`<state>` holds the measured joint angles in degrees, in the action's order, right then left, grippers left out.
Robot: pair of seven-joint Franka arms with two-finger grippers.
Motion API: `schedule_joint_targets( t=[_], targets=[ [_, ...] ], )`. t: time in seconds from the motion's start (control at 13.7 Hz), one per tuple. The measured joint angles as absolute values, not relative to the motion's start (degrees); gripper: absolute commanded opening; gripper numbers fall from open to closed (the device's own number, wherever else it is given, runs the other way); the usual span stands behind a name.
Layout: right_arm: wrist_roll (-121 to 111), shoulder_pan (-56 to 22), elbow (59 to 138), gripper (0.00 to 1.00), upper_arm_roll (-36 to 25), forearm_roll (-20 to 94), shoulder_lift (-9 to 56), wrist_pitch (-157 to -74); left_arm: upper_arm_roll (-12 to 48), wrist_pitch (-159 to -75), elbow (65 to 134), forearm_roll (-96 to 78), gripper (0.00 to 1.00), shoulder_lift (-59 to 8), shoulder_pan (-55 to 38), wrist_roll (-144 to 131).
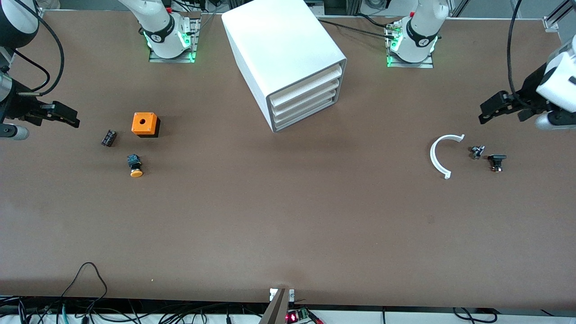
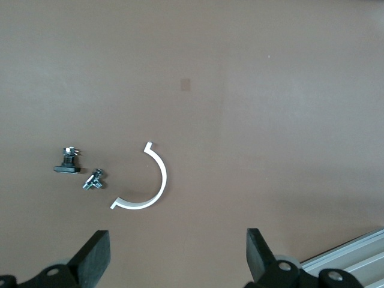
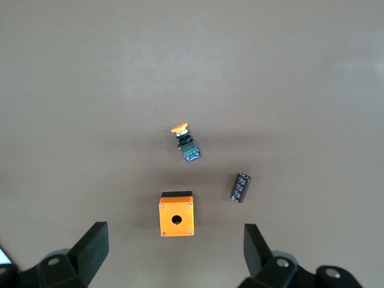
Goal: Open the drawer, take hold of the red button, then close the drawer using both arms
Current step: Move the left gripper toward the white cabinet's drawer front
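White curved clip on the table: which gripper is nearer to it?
Left. The left gripper, open, hangs over the table just past the white curved clip at its own end; the right gripper, open, waits at the right arm's end.

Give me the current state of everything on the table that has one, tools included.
Cabinet: upright, all four drawers shut.
Orange-capped button: lying on its side.
Orange box with a hole: upright, hole up.
Black cylinder part: lying flat.
White half-ring clip: lying flat.
Left tool: open, empty, over the clip.
Right tool: open, empty, over the orange box.
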<state>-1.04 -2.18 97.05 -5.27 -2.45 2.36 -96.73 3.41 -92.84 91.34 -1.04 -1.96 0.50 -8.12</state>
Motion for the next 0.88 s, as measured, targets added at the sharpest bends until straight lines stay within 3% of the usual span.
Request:
schedule_joint_targets(
  t=[0.58, 0.88],
  targets=[
    [-1.0, -2.3, 97.1, 1.0, -5.0, -2.4, 2.4, -96.7, 3.7, -95.1, 93.0, -1.5, 1.0, -14.5, -2.2, -7.9],
    [-1.0, -2.3, 97.0, 1.0, -5.0, -2.4, 2.4, -96.7, 4.1, -95.0, 96.4, -15.0, 1.0, -19.8, -3.3, -0.8]
  ],
)
